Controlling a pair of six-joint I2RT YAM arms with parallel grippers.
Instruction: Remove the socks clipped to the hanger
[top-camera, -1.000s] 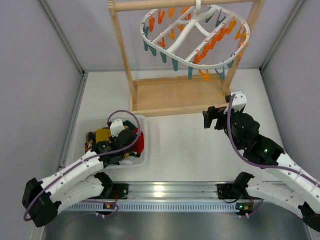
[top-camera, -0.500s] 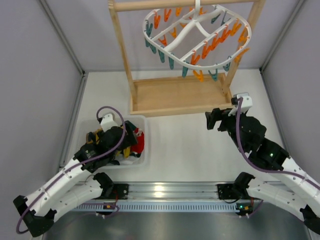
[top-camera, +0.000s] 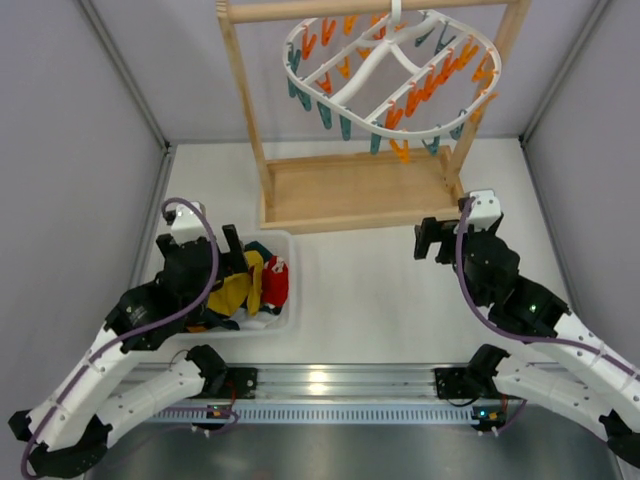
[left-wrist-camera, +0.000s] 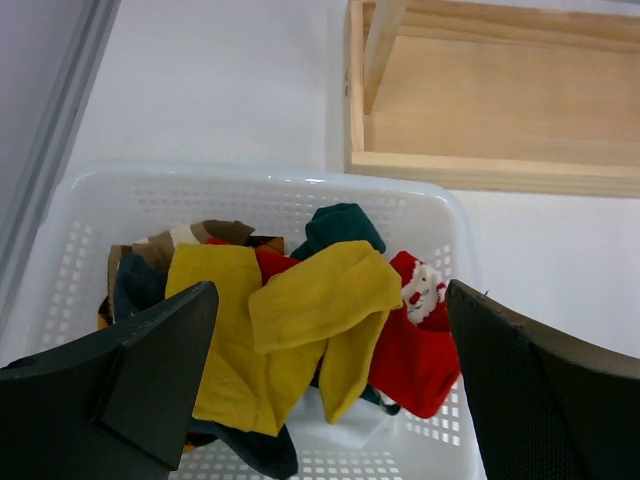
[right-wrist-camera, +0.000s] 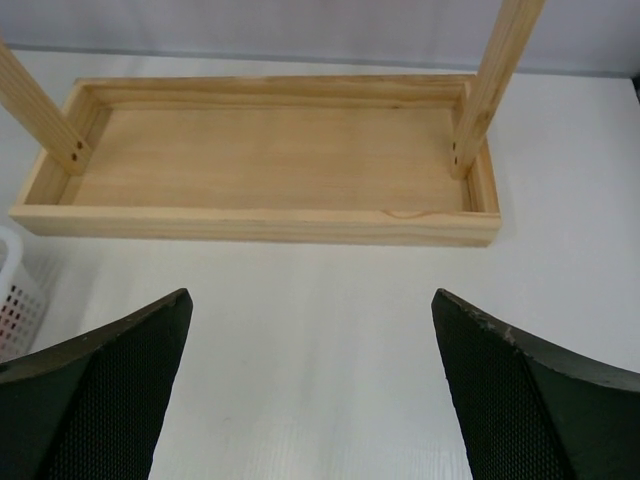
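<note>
socks (left-wrist-camera: 300, 320): heaped in white basket (left-wrist-camera: 250, 190), near left. hanger (top-camera: 390, 70): far, on wooden stand (top-camera: 350, 190). left end effector (left-wrist-camera: 330, 290), right end effector (right-wrist-camera: 312, 295): both spread wide.

Robot test cell, lab-type setting. Evidence: white desk (top-camera: 360, 290) boxed in by plain grey panel walls (top-camera: 60, 120); metal rail (top-camera: 340, 378) along near edge carrying left arm (top-camera: 110, 350) and right arm (top-camera: 560, 335); exposed purple cables (top-camera: 185, 202). Household items present: peg hanger (top-camera: 362, 68) on wooden stand (top-camera: 350, 185), plastic basket (top-camera: 291, 300).
</note>
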